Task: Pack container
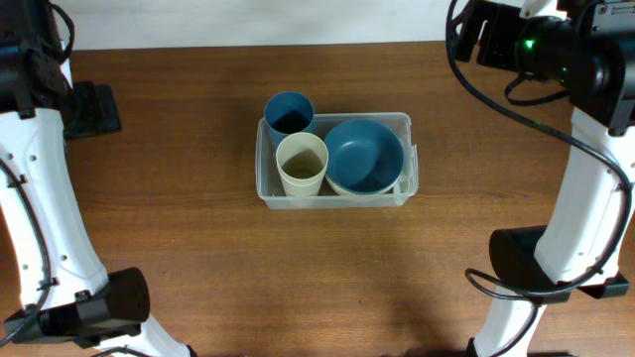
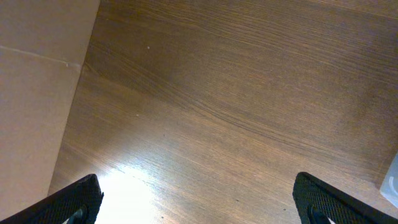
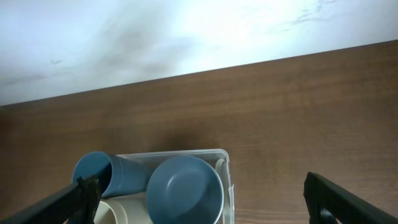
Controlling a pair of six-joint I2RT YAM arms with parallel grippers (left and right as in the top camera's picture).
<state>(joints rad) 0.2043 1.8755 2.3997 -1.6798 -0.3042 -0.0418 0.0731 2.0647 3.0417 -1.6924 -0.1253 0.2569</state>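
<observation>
The clear plastic container [image 1: 407, 121] sits mid-table and holds a blue cup [image 1: 289, 112], a cream cup [image 1: 302, 163] and a blue bowl [image 1: 364, 155] with a cream rim under it. In the right wrist view the container [image 3: 221, 154], blue cup [image 3: 93, 172], cream cup [image 3: 118, 211] and blue bowl [image 3: 185, 190] show low in the frame. My right gripper [image 3: 202, 211] is open and empty, high above them. My left gripper [image 2: 199, 208] is open and empty over bare wood at the left; only a corner of the container [image 2: 392, 183] shows there.
The wooden table's far edge [image 1: 198, 48] meets a pale surface. The arm bases stand at the front left [image 1: 99, 302] and front right [image 1: 541, 263].
</observation>
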